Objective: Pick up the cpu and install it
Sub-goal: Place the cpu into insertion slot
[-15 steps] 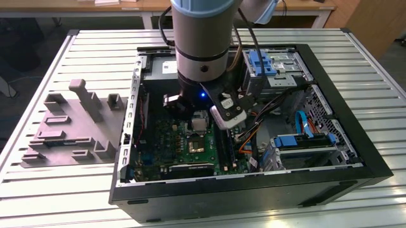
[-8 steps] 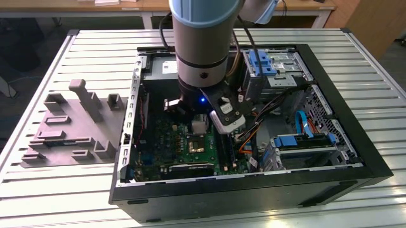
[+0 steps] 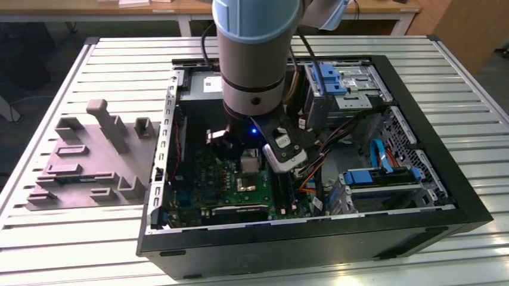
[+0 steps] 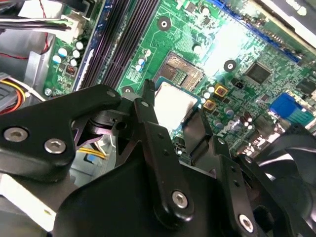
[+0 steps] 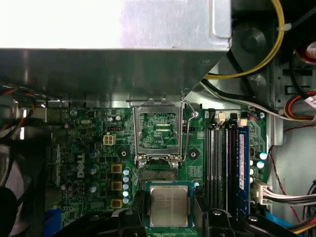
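Observation:
The cpu (image 5: 169, 204), a small square chip with a pale silver top and a thin green rim, sits between my black fingers (image 5: 132, 213), and my gripper (image 5: 169, 208) is shut on it. It hangs just above the green motherboard (image 5: 89, 163). It is right beside the open socket (image 5: 158, 174), whose silver frame (image 5: 159, 132) is flipped up. In the second wrist view the cpu (image 4: 174, 104) shows between the fingertips (image 4: 147, 95), close to the dark socket (image 4: 181, 74). In the exterior view my gripper (image 3: 250, 156) is low inside the open computer case (image 3: 413, 119).
A big grey metal box (image 5: 113, 44) overhangs the board beyond the socket frame. Memory slots (image 5: 223, 158) and bundles of cables (image 5: 276, 34) run along one side, and a black fan (image 4: 291, 148) sits nearby. A grey fixture (image 3: 87, 161) lies on the slatted table at the exterior view's left.

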